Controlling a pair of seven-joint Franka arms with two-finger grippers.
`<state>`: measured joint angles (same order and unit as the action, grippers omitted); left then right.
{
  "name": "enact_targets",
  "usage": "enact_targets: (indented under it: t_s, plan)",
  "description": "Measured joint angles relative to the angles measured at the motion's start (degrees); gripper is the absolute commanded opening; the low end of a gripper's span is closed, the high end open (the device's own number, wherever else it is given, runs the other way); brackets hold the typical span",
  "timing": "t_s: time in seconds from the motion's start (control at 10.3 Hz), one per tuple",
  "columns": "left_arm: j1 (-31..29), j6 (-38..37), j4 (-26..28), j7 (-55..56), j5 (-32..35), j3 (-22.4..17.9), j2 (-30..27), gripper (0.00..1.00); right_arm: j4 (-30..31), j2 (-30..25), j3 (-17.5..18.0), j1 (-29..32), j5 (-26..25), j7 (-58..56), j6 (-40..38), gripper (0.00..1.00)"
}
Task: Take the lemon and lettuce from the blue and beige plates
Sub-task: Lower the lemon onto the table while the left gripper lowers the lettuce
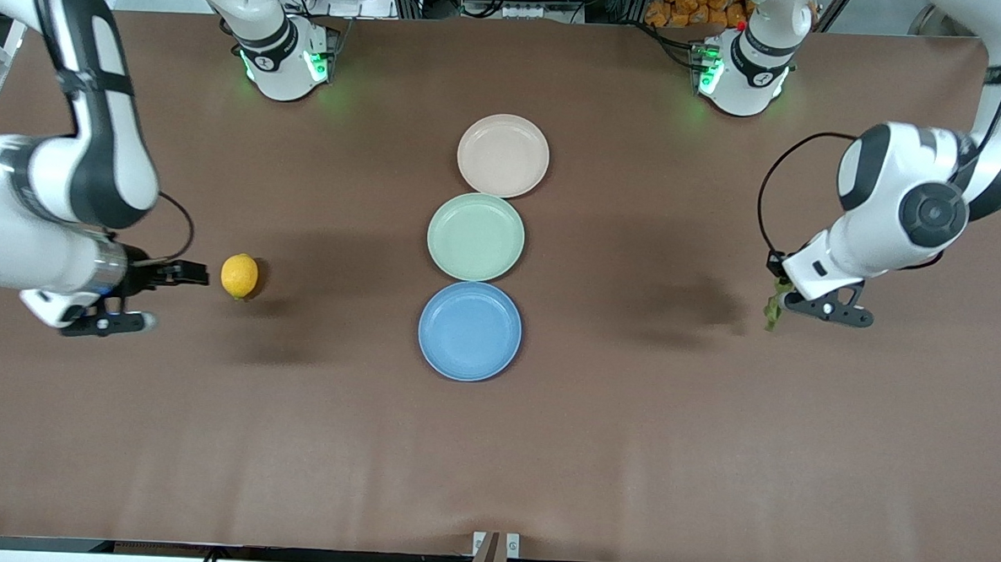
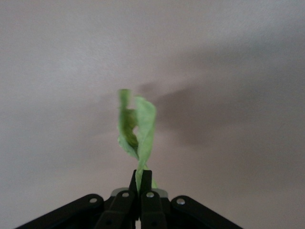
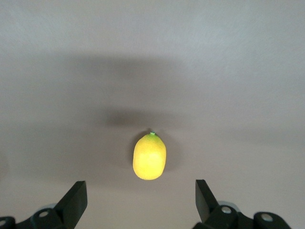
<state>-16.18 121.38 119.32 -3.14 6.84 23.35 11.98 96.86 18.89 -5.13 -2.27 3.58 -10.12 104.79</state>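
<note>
The blue plate (image 1: 469,331) is seen lowest in the front frame, just below centre, nearest the camera among the three plates, and nothing lies on it. A mint-green plate (image 1: 475,236) is placed directly above it at the centre of the frame, and the beige plate (image 1: 503,155) stands above that, slightly toward the upper right; the three rims lie just beside one another in a column. All three plates are bare.

The lemon (image 1: 240,275) is found on the brown surface (image 1: 493,450) at the middle left of the front frame, well apart from the plates, toward the right arm's end. In the right wrist view the lemon (image 3: 149,156) is shown resting on the surface, its green-tipped end pointing away from the pincer.

The right pincer (image 1: 181,273) is recorded at the left edge of the front frame, just beside the lemon. Its jaws are spread wide and hold nothing; the fingers (image 3: 75,202) stand clear of the fruit on either side.

The left pincer (image 1: 774,286) is recorded at the middle right of the front frame, raised over bare surface toward the left arm's end. Its jaws are pressed together on the lettuce (image 2: 137,131), a crinkled green leaf gripped at one end. In the front frame the lettuce (image 1: 773,308) hangs from the pincer.
</note>
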Motion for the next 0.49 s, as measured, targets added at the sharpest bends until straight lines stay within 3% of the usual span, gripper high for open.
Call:
enact_targets:
  t_s: [0.19,0.29,0.39,0.49]
  plan:
    - [0.48,4.19,-0.05,0.0,0.0,-0.4,3.91,0.0,-5.62,-0.97,0.02,0.54,-2.69,-0.04,-3.99,1.0]
    - [0.65,6.02,-0.07,0.0,0.0,-0.75,5.47,0.66,-6.99,-2.32,0.06,0.57,-3.09,-0.04,-4.87,1.0]
    - [0.81,7.13,-0.11,0.0,0.0,-1.04,6.55,1.0,-7.54,-4.26,0.2,0.76,-3.28,-0.05,-5.65,1.0]
    - [0.98,7.51,-0.24,0.0,0.0,-1.17,6.93,1.0,-7.76,-6.37,0.93,1.27,-3.32,-0.06,-6.95,1.0]
